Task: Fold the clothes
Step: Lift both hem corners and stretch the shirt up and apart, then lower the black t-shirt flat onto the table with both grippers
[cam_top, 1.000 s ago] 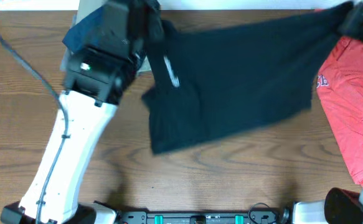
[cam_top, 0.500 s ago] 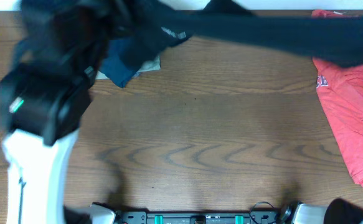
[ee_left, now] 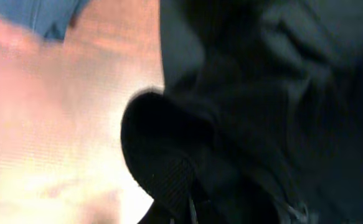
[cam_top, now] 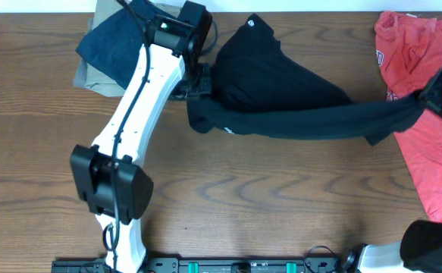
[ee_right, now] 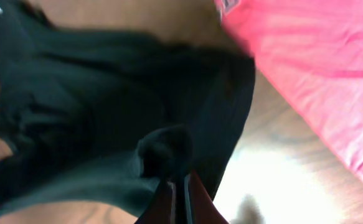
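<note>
Your left pincer [cam_top: 199, 79] is closed on the left edge of the black T-shirt [cam_top: 281, 83]. The fingertips are buried in dark cloth, so the overhead view does not show the exact bite. The left wrist view is badly blurred. It shows one dark finger [ee_left: 162, 168] with black fabric packed against it, and the other finger is hidden.

Your right pincer [cam_top: 436, 94] is closed on a bunched fold of the same shirt. In the right wrist view the jaws meet at the bottom edge, with a knot of cloth just ahead of the tips.

The shirt hangs between the two pincers. It is bunched beside the left one and drawn out in a narrow band towards the right one. A small round white mark shows at the top of the bunched part, and the lettering is unreadable.

A navy garment [cam_top: 111, 45] over a khaki garment [cam_top: 90, 77] sits behind the left pincer. A red garment [cam_top: 425, 159], cut off by the frame, lies under and beside the right pincer.
</note>
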